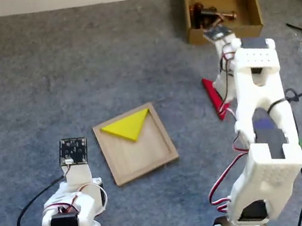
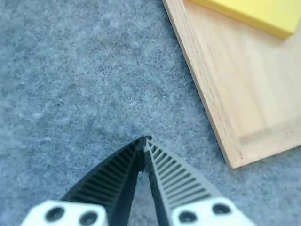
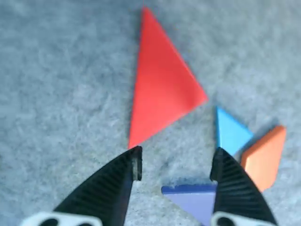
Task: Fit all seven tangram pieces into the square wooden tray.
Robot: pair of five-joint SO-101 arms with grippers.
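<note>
Right wrist view showed the right gripper [image 3: 177, 162] spread wide near a flat red triangle [image 3: 162, 89] lying on the carpet, well apart from the wooden tray [image 1: 141, 155]. Thin, stiff and light, it probably needed pinching across its edges. The left gripper [image 2: 145, 140] sat pinched together beside the tray, which held a yellow triangle [image 1: 127, 126].

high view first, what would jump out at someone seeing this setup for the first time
The bright yellow triangle stands out first, lying against the far edge of the square wooden tray in the middle of the grey carpet. Next comes the red triangle, flat on the carpet just ahead of the open right claw, with a blue piece, an orange piece and a purple piece close beside it.
</note>
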